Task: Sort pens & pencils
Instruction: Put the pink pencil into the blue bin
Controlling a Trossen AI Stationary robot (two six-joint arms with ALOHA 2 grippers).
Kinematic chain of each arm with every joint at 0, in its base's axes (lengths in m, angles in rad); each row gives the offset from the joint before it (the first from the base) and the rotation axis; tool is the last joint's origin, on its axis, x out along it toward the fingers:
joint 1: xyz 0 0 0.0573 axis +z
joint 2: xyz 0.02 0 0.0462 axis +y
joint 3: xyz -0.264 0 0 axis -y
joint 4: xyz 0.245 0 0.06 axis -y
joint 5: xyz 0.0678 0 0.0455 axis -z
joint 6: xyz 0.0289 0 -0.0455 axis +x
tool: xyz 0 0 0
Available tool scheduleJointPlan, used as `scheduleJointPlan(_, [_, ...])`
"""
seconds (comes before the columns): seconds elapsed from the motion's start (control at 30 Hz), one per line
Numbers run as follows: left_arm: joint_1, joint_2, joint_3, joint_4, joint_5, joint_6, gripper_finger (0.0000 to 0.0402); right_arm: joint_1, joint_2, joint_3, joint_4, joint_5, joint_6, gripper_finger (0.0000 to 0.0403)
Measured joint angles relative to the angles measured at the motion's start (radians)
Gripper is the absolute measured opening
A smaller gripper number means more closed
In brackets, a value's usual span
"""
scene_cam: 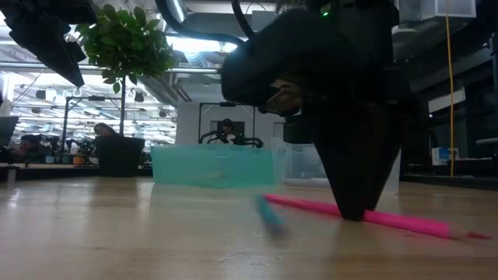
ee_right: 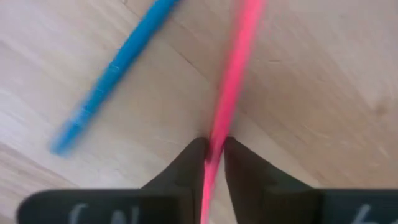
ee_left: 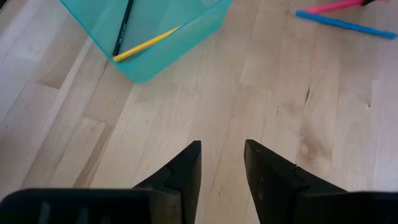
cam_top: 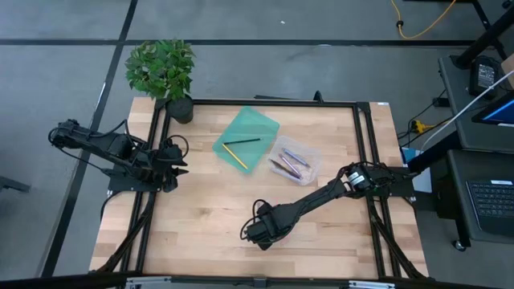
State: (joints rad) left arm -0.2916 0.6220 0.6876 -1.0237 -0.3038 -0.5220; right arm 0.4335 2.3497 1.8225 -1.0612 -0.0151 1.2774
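A pink stick [ee_right: 233,81] and a blue stick [ee_right: 112,68] lie on the wooden table near its front edge. My right gripper [ee_right: 214,149] stands over them, pointing down, closing on the pink stick [scene_cam: 405,219]. The blue stick [scene_cam: 271,215] lies just beside it. A teal bin [cam_top: 246,139] holds a yellow stick [ee_left: 146,42] and a black stick [ee_left: 122,28]. A clear bin [cam_top: 293,160] holds several more sticks. My left gripper [ee_left: 222,155] hangs open over bare table at the left side. My right gripper has the pink stick [ee_right: 217,134] between its two fingertips, from above and pointing down, with the fingers across the stick. The low view shows the stick [scene_cam: 311,205] lying flat on the table on both sides of the fingers.
A potted plant [cam_top: 165,72] stands at the table's far left corner. Black rails [cam_top: 363,144] run along the table's left, right and far sides. The pink and blue sticks lie between the bins and the front edge.
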Motion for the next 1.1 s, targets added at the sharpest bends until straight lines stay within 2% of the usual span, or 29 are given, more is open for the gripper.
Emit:
scheduleJointPlan(0.3, [0.000,0.000,0.000,0.000,0.000,0.000,0.0115,0.001,0.000,0.000,-0.002,0.001,-0.010,0.0017])
scheduleJointPlan(0.5, [0.000,0.000,0.000,0.000,0.000,0.001,0.0115,0.001,-0.010,0.003,-0.002,0.005,-0.022,0.0015])
scheduleJointPlan(0.7, [0.000,0.000,0.000,0.000,0.000,0.001,0.0115,-0.002,-0.003,0.068,-0.057,0.017,-0.030,0.0013])
scheduleJointPlan(1.1, [0.000,0.000,0.000,0.000,0.000,0.001,0.0115,-0.043,0.001,0.114,0.003,0.052,-0.101,0.0001])
